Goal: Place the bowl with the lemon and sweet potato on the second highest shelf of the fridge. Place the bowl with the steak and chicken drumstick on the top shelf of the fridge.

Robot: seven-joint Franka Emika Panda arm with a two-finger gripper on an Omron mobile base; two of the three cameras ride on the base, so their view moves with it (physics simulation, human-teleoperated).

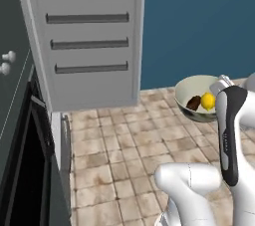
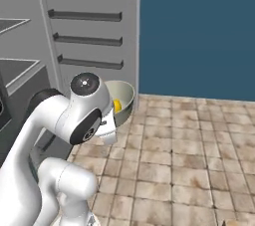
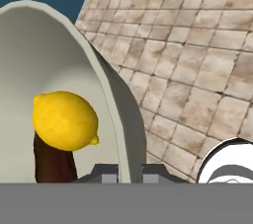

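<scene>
A pale bowl (image 1: 188, 89) hangs above the tiled floor, tilted, with my gripper (image 3: 129, 174) shut on its rim. The bowl's wall (image 3: 59, 55) stands between the two fingertips in the hand view. Inside lie the yellow lemon (image 3: 64, 120) and, under it, the dark brown sweet potato (image 3: 52, 165). Both also show in the left base view: lemon (image 1: 208, 101), sweet potato (image 1: 193, 103). In the right base view the bowl (image 2: 124, 95) peeks out behind my arm, beside the fridge's open door (image 2: 89, 31). Two flat grey fridge shelves (image 2: 20, 64) show at the left. The bowl with steak and chicken drumstick is out of view.
The open fridge door (image 1: 89, 41) carries three dark door racks and stands to the left of the bowl. A dark blue wall (image 1: 199, 21) rises behind. Dark cabinetry with white knobs (image 1: 7, 56) lines the left edge. Beige tiled floor (image 2: 189, 150) stretches to the right.
</scene>
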